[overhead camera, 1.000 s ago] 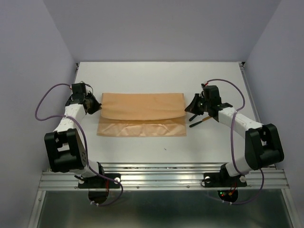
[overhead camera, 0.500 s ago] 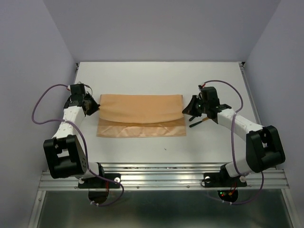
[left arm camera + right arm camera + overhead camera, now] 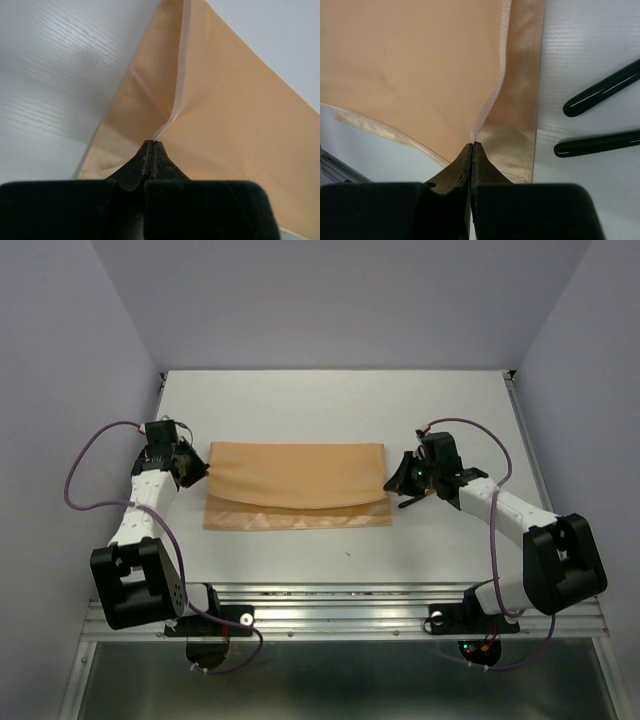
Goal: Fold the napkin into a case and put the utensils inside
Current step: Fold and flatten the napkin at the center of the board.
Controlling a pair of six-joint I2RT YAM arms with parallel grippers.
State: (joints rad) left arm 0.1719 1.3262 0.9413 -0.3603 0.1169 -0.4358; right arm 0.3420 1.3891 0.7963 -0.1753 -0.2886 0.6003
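Note:
The peach-orange napkin (image 3: 300, 475) lies folded in the middle of the table, its top layer lifted above a lower strip (image 3: 290, 517). No narrow case is in view. My left gripper (image 3: 200, 468) is shut on the top layer's left hem (image 3: 172, 107). My right gripper (image 3: 393, 480) is shut on the right hem (image 3: 490, 100). Between the two grips the lifted layer sags. Two dark utensil handles (image 3: 602, 92) (image 3: 597, 144) lie on the table just right of the napkin. Only a handle end (image 3: 410, 504) shows from above; the heads are hidden under my right arm.
White table (image 3: 330, 400) with purple-grey walls at the back and both sides. Purple cables (image 3: 85, 455) loop off both arms. A metal rail (image 3: 340, 612) runs along the near edge, by the arm bases.
Both grippers have moved toward the near edge with the top layer, drawing it over the lower layer. The exposed lower strip has grown narrower.

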